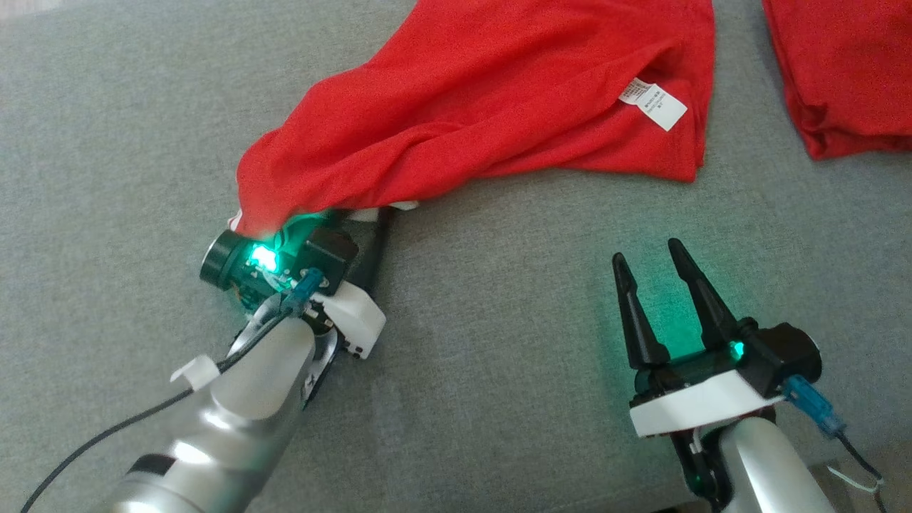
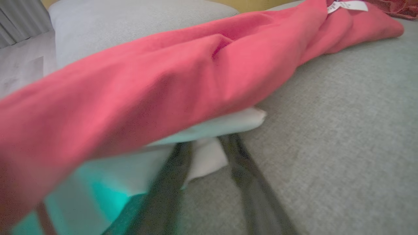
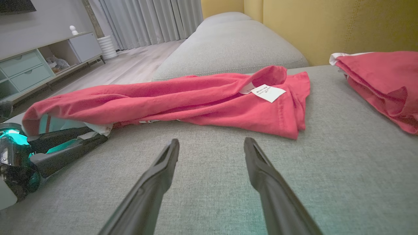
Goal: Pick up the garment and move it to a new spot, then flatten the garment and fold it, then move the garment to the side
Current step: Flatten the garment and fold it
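The garment lay bunched on the sofa, its near end draped over the left gripper, whose 2 fingers reached under the cloth, grip unclear, probably to lift it, while the right gripper hovered nearby, spread and empty.
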Controlling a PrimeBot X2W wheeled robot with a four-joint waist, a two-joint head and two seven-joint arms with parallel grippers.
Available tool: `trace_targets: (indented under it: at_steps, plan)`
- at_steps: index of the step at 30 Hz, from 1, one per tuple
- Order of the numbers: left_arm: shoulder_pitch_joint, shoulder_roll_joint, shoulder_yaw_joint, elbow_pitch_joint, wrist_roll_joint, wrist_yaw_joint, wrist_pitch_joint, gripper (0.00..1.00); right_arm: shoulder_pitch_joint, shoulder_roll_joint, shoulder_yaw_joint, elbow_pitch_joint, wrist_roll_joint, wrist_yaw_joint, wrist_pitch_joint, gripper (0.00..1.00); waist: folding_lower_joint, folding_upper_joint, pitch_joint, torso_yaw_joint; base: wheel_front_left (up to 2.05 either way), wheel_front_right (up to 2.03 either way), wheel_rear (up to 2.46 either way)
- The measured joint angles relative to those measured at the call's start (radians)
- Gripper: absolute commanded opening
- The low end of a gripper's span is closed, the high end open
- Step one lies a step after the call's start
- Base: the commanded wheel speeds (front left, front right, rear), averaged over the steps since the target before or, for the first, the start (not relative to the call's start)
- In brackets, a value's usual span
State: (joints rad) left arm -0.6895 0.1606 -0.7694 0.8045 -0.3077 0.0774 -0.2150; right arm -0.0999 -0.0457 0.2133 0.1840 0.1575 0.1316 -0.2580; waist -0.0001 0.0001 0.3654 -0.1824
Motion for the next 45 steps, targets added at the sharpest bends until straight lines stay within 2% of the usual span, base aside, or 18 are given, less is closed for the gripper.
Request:
trace_targets:
  at_steps: [9,12,15,17,20,25,30,34,41,45]
  plan:
    - [-0.009,-0.025,-0.015,0.019,-0.027,-0.065,0.000,0.00,-0.003,0.000,-0.020,0.002,-0.001,0.000,0.000,1.00,0.0003,0.0000,-0.033,0.039,0.00,0.00,0.00]
    - [0.051,-0.019,-0.030,-0.062,-0.027,-0.088,-0.016,0.00,0.004,0.000,-0.026,0.002,-0.001,0.000,0.000,1.00,0.0001,0.0000,-0.058,0.066,0.00,0.00,0.00]
    - [0.120,-0.002,-0.047,-0.193,-0.027,-0.087,-0.016,0.00,0.026,0.000,-0.034,0.004,-0.010,0.000,0.000,1.00,0.0001,0.0000,-0.085,0.100,0.00,0.00,0.00]
    - [0.150,0.030,-0.051,-0.301,-0.027,-0.084,-0.013,0.00,0.043,0.000,-0.036,0.007,-0.011,0.000,0.000,1.00,0.0001,-0.0001,-0.104,0.127,0.00,0.00,0.00]
    - [0.188,0.103,-0.049,-0.487,-0.027,-0.056,0.030,0.00,0.061,-0.001,-0.037,0.009,-0.011,0.000,0.000,1.00,0.0001,0.0000,-0.134,0.166,0.00,0.00,0.00]
    - [0.292,0.216,-0.029,-0.792,-0.027,0.019,0.120,0.00,0.077,-0.003,-0.041,0.012,-0.017,0.000,0.000,1.00,0.0000,0.0000,-0.180,0.224,0.00,0.00,0.00]
    - [0.381,0.308,0.031,-0.962,-0.030,0.089,0.152,0.00,0.085,-0.006,-0.041,0.012,-0.017,0.000,0.000,1.00,-0.0001,0.0000,-0.211,0.260,0.00,0.00,0.00]
    - [0.417,0.335,0.073,-1.009,-0.074,0.109,0.152,0.00,0.101,-0.011,-0.043,0.013,-0.017,0.000,0.000,1.00,-0.0001,0.0000,-0.219,0.270,0.00,0.00,0.00]
    - [0.434,0.357,0.132,-1.007,-0.100,0.133,0.121,0.00,0.101,-0.029,-0.080,0.035,-0.035,0.000,0.000,1.00,0.0001,0.0000,-0.208,0.271,0.00,0.00,0.00]
    - [0.434,0.388,0.183,-0.986,-0.115,0.152,0.101,0.00,0.098,-0.028,-0.129,0.082,-0.073,0.000,0.000,1.00,0.0001,0.0000,-0.203,0.270,0.00,0.00,0.00]
